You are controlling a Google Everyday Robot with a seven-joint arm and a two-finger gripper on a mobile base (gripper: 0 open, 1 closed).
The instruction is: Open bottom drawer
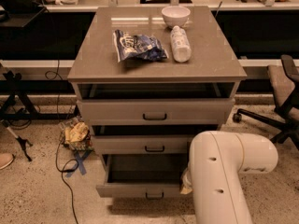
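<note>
Bottom drawer [140, 189] is pulled out, just left of the jaws: lowest of three, grey-taupe flat front, small dark bar handle centred. Jaws sit behind the white arm [219, 185] at its right front corner; open or closed, can't tell. Print on the bag [138, 46] is unreadable.

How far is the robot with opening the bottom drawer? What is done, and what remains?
Done: the bottom drawer stands pulled well out from the cabinet, and its dark inside shows. In hand: the gripper, mostly hidden behind the white arm, is at the drawer's right end. Left: probably little, perhaps only drawing the arm away.
</note>
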